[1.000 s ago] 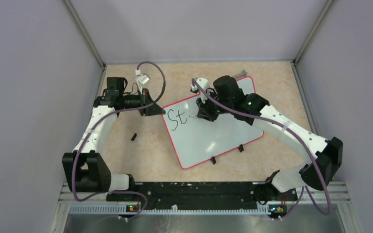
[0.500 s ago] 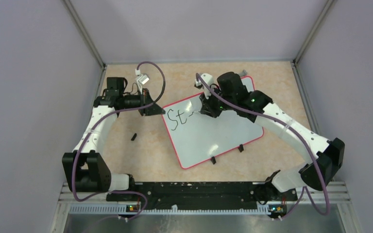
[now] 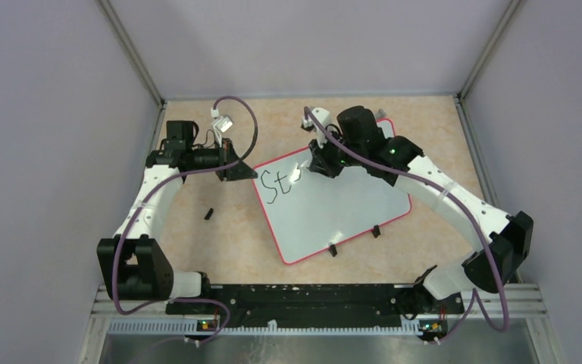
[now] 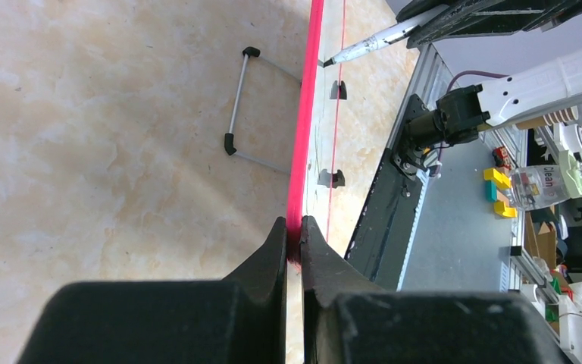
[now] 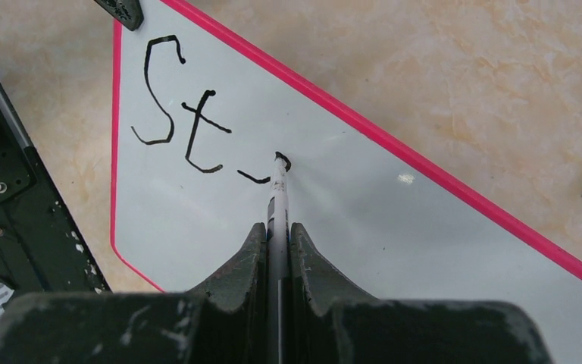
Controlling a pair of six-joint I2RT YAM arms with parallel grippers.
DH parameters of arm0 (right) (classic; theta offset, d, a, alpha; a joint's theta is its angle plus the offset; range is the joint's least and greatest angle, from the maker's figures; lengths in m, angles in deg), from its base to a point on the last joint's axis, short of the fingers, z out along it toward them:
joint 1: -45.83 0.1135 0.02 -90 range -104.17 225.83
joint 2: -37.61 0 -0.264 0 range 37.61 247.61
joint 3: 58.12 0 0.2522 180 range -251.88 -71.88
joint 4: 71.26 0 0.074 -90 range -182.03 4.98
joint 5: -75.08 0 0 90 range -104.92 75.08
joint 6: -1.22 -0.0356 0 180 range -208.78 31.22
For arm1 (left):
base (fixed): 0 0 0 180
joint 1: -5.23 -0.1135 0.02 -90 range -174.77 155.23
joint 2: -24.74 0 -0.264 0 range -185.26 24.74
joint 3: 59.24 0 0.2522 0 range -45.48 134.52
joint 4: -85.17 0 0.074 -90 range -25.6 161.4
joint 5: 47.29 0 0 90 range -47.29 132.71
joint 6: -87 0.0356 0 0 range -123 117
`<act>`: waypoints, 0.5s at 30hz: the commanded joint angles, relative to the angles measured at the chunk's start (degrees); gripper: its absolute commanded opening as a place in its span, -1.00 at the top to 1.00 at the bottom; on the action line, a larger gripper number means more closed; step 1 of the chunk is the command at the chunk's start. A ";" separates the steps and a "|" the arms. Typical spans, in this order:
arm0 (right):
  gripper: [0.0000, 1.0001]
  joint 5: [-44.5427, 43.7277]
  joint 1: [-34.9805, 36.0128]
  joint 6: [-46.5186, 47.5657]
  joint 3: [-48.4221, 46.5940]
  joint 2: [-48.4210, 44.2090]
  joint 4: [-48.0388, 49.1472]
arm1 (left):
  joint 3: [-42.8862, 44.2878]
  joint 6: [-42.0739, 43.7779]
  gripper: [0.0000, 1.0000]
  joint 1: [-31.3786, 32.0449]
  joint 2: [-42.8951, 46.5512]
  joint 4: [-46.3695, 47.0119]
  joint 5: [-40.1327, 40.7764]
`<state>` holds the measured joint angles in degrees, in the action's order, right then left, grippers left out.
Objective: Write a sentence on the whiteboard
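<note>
Writing is under way and only just begun: the sentence [image 5: 174,106] so far reads a large "S", a "t" and a short dash, all near the left end of the whiteboard [image 3: 333,205], which stands propped up and askew above the beige tabletop [image 3: 197,243] between the two arms. The right gripper [image 5: 276,227] is clamped tight on a marker [image 5: 279,193], its fingers nearly together with the barrel pinched between them; the black tip sits on the board surface just right of the dash, where a small hooked stroke is starting. The left gripper [image 4: 293,227] is closed to a thin slit on the board's pink rim [image 4: 305,129] at its left edge, apparently to steady it. The next move, as I judge it, calls for drawing the tip on rightward to shape the third letter, with light, even pressure so the line does not break, while the left grip stops the board sliding. Most of the first line, and anything below it, is not yet written
</note>
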<state>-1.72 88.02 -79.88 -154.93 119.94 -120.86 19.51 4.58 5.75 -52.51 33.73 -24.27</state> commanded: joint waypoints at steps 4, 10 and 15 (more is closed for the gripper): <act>1.00 -0.45 1.39 0.12 -1.94 2.17 2.39 | -0.54 1.83 1.00 0.12 0.63 0.82 -1.58; 1.00 -0.36 3.04 0.32 0.44 1.89 2.36 | -0.50 1.85 1.00 0.16 0.69 0.84 -1.60; 1.00 -0.79 3.19 0.40 2.90 0.45 2.35 | -0.55 1.96 1.00 0.18 0.82 0.82 -1.54</act>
<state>-0.57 90.84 -79.85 -153.92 120.94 -119.92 19.49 4.60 5.75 -52.51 33.71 -24.10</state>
